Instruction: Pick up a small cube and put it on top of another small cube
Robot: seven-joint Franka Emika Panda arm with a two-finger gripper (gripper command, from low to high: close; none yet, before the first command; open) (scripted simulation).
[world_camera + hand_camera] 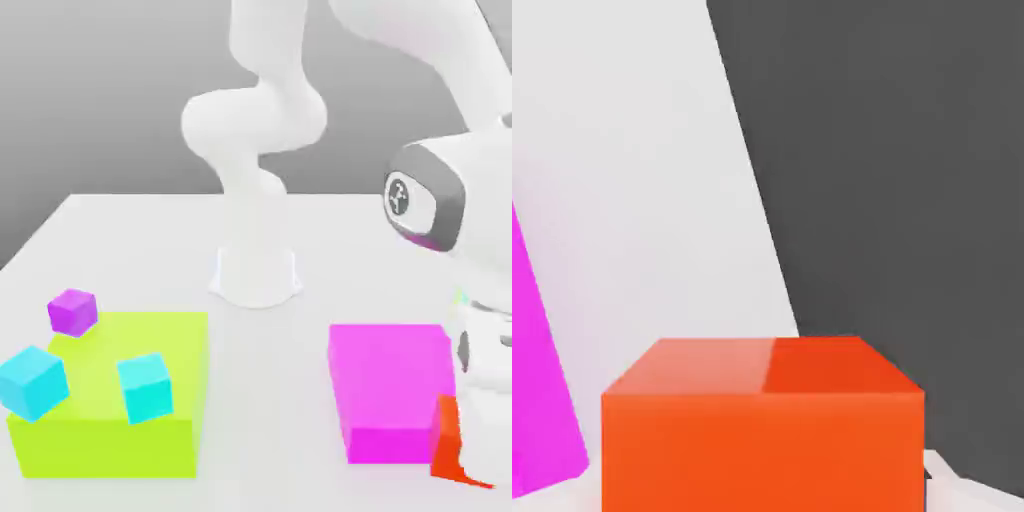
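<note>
With the orange cube (762, 440) apparently gripped in the end effector (762, 482), the turquoise cube (146, 389) lies toward the exterior view's left, past 1 pink block (392, 375).

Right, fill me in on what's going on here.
A white robot arm has its tool closed on a plain red-orange cube, near the flat magenta block. I can't tell whether the cube is off the table. The small plain turquoise cube it seems meant to go on is over by the lime-green block, at the exterior view's left, with nothing on top. So the stacking isn't done yet.
</note>
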